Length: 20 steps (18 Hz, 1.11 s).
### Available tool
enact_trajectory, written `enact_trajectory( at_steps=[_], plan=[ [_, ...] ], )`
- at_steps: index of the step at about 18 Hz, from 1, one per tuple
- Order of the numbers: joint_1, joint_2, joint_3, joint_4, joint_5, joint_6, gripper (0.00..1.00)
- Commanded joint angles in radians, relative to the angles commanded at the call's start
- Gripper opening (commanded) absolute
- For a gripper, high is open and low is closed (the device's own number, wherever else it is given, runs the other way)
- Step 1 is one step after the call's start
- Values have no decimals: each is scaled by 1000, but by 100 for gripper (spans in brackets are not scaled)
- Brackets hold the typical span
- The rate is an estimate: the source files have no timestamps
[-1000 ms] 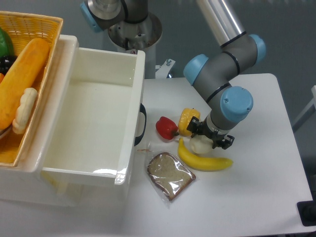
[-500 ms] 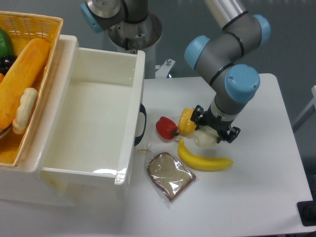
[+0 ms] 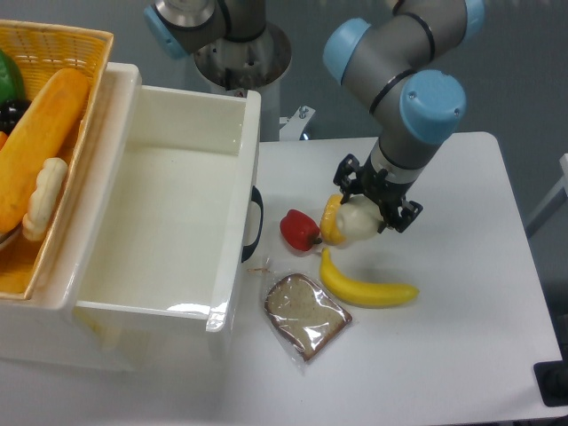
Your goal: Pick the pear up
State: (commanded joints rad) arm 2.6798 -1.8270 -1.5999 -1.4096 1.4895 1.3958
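Camera view from above the worktop (image 3: 461,355): nearest to me a bagged slice of brown bread (image 3: 307,315) is lying flat, and just beyond it a banana (image 3: 366,287) is curving along the surface. To the left a large white bin (image 3: 229,293) is standing open, with a wicker basket (image 3: 84,44) of mixed foods perched on its far left side. Further back, a red pepper (image 3: 299,230) is sitting just beside a yellow bell pepper (image 3: 331,218). Right there the gripper (image 3: 366,216) is hanging from the arm, its fingers (image 3: 401,216) closing round the pear (image 3: 358,221), which is showing pale between them, partly overlapping the yellow pepper from this angle. The pear is looking raised clear of the banana, though I cannot tell for certain how far off the surface it is. To my eye the grasp is made and the lift is under way; what seems left is carrying it well clear of its neighbours without letting the smooth fruit slip.
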Motion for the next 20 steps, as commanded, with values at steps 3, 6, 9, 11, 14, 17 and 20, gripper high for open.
enact_trajectory(
  at_steps=[3,6,9,11,14,17,20],
  plan=[
    [18,9,-17,-6,2,31,28],
    [22,8,-17,-5,2,31,28],
    [25,8,-17,-6,2,31,28],
    [26,8,-18,-6,2,32,28],
    [28,9,-18,-6,2,32,28],
    [32,11,-18,-6,2,32,28],
    [32,12,-18,-6,2,32,28]
  ],
)
